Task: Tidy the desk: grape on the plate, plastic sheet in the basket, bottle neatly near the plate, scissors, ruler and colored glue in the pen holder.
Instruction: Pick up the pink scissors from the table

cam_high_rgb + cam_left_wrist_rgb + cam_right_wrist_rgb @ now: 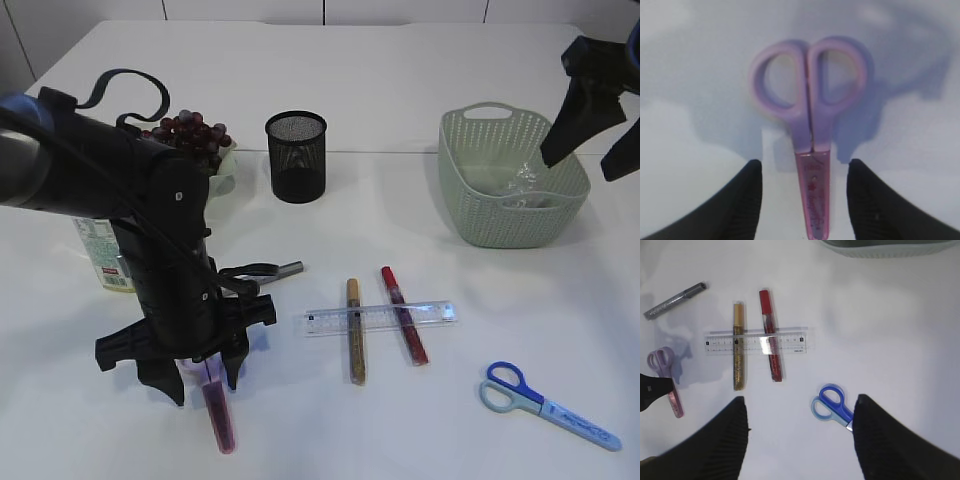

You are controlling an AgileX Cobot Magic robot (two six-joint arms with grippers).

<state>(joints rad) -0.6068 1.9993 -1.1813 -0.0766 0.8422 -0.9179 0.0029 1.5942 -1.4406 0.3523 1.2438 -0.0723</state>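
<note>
Where the purple scissors lie flat on the white surface, their long axis runs between the fingers of the left pincer, handles toward the far edge, sheathed blades toward the near edge. That pincer is released, straddling the blades without contact. The right pincer, also released, hangs above bare surface beside the blue scissors.

— What stays hidden?
— The left arm covers most of the bottle and the purple scissors' handles.
— Anything cropped?
— The basket is, in the right wrist view.
</note>
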